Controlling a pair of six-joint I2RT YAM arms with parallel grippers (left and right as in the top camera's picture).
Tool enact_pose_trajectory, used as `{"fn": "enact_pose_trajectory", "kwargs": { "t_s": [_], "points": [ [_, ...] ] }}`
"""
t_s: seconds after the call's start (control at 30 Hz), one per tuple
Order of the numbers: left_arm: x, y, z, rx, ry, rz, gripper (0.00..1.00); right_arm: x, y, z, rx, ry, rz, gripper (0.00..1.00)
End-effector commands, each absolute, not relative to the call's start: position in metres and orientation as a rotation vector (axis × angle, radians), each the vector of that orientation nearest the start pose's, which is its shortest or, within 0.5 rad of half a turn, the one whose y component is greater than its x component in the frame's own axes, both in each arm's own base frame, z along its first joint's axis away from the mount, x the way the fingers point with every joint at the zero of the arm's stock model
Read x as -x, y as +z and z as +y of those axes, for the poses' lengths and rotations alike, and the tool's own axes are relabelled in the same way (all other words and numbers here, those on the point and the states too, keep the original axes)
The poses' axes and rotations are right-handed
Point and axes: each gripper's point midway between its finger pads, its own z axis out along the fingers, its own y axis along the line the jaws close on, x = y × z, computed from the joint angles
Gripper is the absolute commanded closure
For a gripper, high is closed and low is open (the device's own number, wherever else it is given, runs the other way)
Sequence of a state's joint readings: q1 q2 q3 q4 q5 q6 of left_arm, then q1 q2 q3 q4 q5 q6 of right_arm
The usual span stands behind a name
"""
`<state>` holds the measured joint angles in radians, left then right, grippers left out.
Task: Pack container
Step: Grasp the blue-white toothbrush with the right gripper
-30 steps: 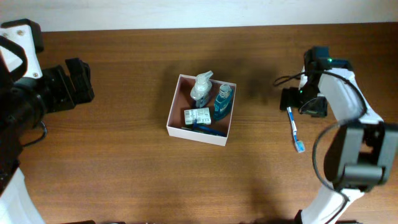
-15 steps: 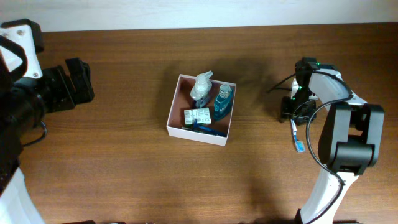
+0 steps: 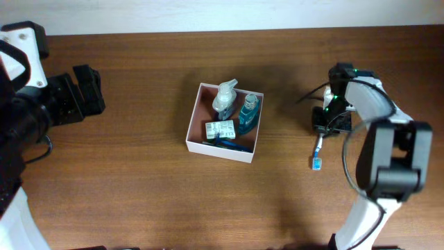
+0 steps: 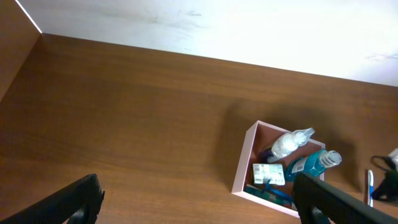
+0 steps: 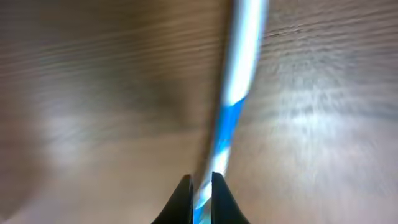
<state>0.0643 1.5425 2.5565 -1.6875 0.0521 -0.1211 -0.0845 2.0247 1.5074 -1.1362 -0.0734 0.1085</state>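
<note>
The slim blue-and-white toothbrush (image 3: 318,151) is clamped endwise in the right hand (image 3: 325,128); it could be swung loose before the square white-walled container (image 3: 216,150), leftward, is reached.

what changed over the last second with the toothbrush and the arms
The right gripper moved onto the blue-and-white toothbrush and closed on its handle. The brush's free end swung toward the white-walled square container. The container, the clear spray bottle, blue bottle and green-and-white packet inside it, and the open left gripper stayed put.
</note>
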Motion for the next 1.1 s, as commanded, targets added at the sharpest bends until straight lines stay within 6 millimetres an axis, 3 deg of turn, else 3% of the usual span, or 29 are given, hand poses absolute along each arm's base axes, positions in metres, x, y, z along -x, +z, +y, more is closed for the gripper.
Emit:
{"fn": "enact_pose_trajectory", "kwargs": {
  "t_s": [0.0, 0.07, 0.1, 0.2, 0.3, 0.4, 0.43, 0.47, 0.53, 0.63, 0.67, 0.8, 0.9, 0.93, 1.07],
  "points": [
    [-0.279, 0.467, 0.010, 0.181, -0.085, 2.225, 0.01, -0.366, 0.130, 0.018, -0.177, 0.224, 2.966, 0.96],
    [-0.279, 0.467, 0.010, 0.181, -0.085, 2.225, 0.01, -0.358, 0.167, 0.038, -0.091, 0.267, 2.877, 0.96],
    [-0.279, 0.467, 0.010, 0.181, -0.085, 2.225, 0.01, -0.348, 0.197, 0.057, -0.004, 0.284, 2.797, 0.96],
    [-0.279, 0.467, 0.010, 0.181, -0.086, 2.225, 0.00, -0.324, 0.240, 0.090, 0.154, 0.317, 2.674, 0.96],
    [-0.279, 0.467, 0.010, 0.181, -0.085, 2.225, 0.01, -0.306, 0.264, 0.109, 0.268, 0.268, 2.587, 0.96],
    [-0.279, 0.467, 0.010, 0.181, -0.085, 2.225, 0.00, -0.304, 0.267, 0.092, 0.171, 0.111, 2.579, 0.95],
    [-0.279, 0.467, 0.010, 0.181, -0.085, 2.225, 0.01, -0.305, 0.265, 0.083, 0.115, 0.079, 2.592, 0.81],
    [-0.279, 0.467, 0.010, 0.181, -0.086, 2.225, 0.00, -0.307, 0.261, 0.078, 0.080, 0.076, 2.609, 0.71],
    [-0.279, 0.467, 0.010, 0.181, -0.085, 2.225, 0.01, -0.311, 0.250, 0.071, 0.037, 0.104, 2.652, 0.64],
    [-0.279, 0.467, 0.010, 0.181, -0.085, 2.225, 0.00, -0.321, 0.217, 0.055, -0.065, 0.131, 2.756, 0.52],
    [-0.279, 0.467, 0.010, 0.181, -0.086, 2.225, 0.01, -0.327, 0.191, 0.041, -0.135, 0.120, 2.826, 0.46],
    [-0.279, 0.467, 0.010, 0.181, -0.085, 2.225, 0.01, -0.336, 0.136, 0.015, -0.271, 0.089, 2.976, 0.32],
    [-0.279, 0.467, 0.010, 0.181, -0.086, 2.225, 0.01, -0.338, 0.093, -0.003, -0.366, 0.069, 3.089, 0.29],
    [-0.279, 0.467, 0.010, 0.181, -0.086, 2.225, 0.00, -0.336, 0.069, -0.011, -0.418, 0.067, 3.155, 0.29],
    [-0.279, 0.467, 0.010, 0.181, -0.086, 2.225, 0.01, -0.333, 0.033, -0.023, -0.494, 0.060, 3.237, 0.32]
  ]
}}
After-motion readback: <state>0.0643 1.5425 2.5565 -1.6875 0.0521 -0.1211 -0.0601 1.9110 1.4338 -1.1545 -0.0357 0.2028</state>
